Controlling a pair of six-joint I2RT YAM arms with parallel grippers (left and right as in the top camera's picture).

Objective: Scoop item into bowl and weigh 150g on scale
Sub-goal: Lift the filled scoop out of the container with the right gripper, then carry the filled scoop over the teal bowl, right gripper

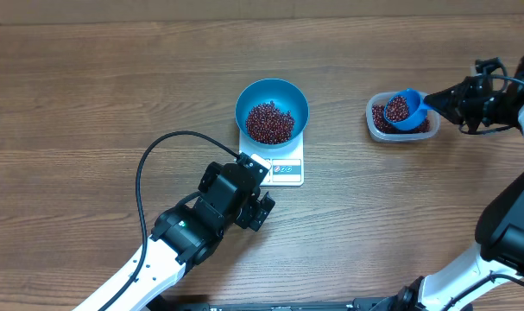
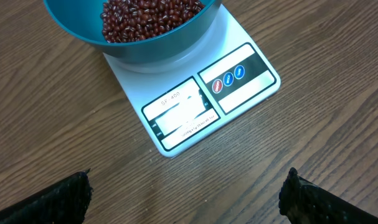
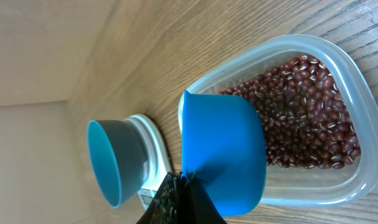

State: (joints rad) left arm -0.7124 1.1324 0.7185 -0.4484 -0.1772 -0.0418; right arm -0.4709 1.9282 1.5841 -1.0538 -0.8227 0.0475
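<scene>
We see the beans (image 1: 270, 122) heaped in the blue bowl (image 1: 244, 99) on the scale (image 1: 286, 169), just ahead of our left hand (image 1: 260, 206), which is spread wide above the bench (image 1: 115, 86). Well off to the side, our right hand (image 1: 436, 102) is clamped on a loaded blue scoop (image 1: 403, 111) over the clear tub (image 1: 370, 117) of more beans.

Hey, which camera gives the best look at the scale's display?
The left wrist view: the scale is close up, display panel facing the camera, though no digits are readable. Overhead shows it small, half under the bowl. The right wrist view catches only its edge, far off.
</scene>
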